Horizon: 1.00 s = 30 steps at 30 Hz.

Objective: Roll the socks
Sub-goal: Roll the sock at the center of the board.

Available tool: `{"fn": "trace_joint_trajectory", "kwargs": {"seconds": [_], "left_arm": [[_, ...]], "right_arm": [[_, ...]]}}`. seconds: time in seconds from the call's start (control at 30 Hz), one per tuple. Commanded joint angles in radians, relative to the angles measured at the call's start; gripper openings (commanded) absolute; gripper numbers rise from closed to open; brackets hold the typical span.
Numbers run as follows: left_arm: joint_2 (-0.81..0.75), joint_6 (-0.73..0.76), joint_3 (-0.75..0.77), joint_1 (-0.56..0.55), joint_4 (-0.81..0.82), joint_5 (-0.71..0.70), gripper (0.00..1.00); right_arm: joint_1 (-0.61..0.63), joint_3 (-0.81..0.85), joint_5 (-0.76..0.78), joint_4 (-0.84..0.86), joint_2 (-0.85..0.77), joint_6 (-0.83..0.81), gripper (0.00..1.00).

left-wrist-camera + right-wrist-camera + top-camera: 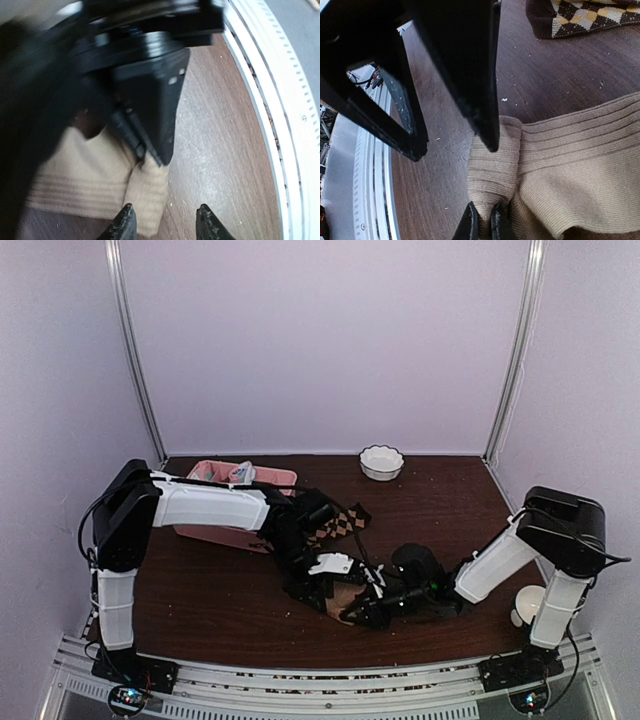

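Your right claw (484, 225) pinches the tan sock (580, 165) at its folded cuff; your left claw (166, 222) stands open. Rolling seems barely begun, and the argyle sock (580, 15), farther off, is not yet rolled.

On the table (200, 600), the tray (215, 536) sits back left and the bowl (381, 462) at the back, right of centre. The patterned sock (345, 523) lies right of the tray. The plain sock (345, 597) lies nearer the front, before the patterned sock and apart from it. The left gripper (335, 565) and right gripper (365, 615) meet over the plain sock, left behind, right in front
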Motion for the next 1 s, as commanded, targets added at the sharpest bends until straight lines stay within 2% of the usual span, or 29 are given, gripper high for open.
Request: {"fn": "trace_joint_trajectory", "kwargs": {"seconds": [0.0, 0.2, 0.33, 0.4, 0.47, 0.5, 0.53, 0.73, 0.8, 0.97], "left_arm": [[0.043, 0.066, 0.011, -0.016, 0.038, -0.064, 0.41], [0.083, 0.081, 0.032, -0.029, 0.047, -0.111, 0.39], [0.103, 0.088, 0.028, -0.040, 0.044, -0.128, 0.31], [0.112, 0.085, 0.029, -0.040, 0.044, -0.132, 0.22], [0.121, 0.082, 0.031, -0.040, 0.037, -0.133, 0.08], [0.132, 0.077, 0.040, -0.039, 0.021, -0.127, 0.01], [0.141, 0.071, 0.053, -0.038, -0.004, -0.116, 0.00], [0.240, 0.032, 0.166, -0.013, -0.207, -0.014, 0.00], [0.280, 0.017, 0.210, -0.009, -0.282, 0.010, 0.00], [0.326, -0.022, 0.218, -0.002, -0.358, 0.044, 0.00]], "right_arm": [[-0.017, -0.057, 0.016, -0.267, 0.097, 0.045, 0.00], [-0.021, -0.058, 0.007, -0.274, 0.087, 0.047, 0.00], [-0.023, -0.060, -0.007, -0.245, 0.084, 0.066, 0.00], [-0.024, -0.061, -0.005, -0.231, 0.080, 0.078, 0.01], [-0.025, -0.071, 0.007, -0.197, 0.070, 0.095, 0.09], [-0.025, -0.078, 0.022, -0.182, 0.058, 0.102, 0.19], [-0.025, -0.091, 0.039, -0.161, 0.041, 0.102, 0.24], [-0.005, -0.204, 0.208, -0.042, -0.142, 0.048, 0.37], [0.025, -0.252, 0.278, 0.002, -0.218, 0.019, 0.47], [0.109, -0.287, 0.507, -0.067, -0.386, -0.084, 0.48]]}}
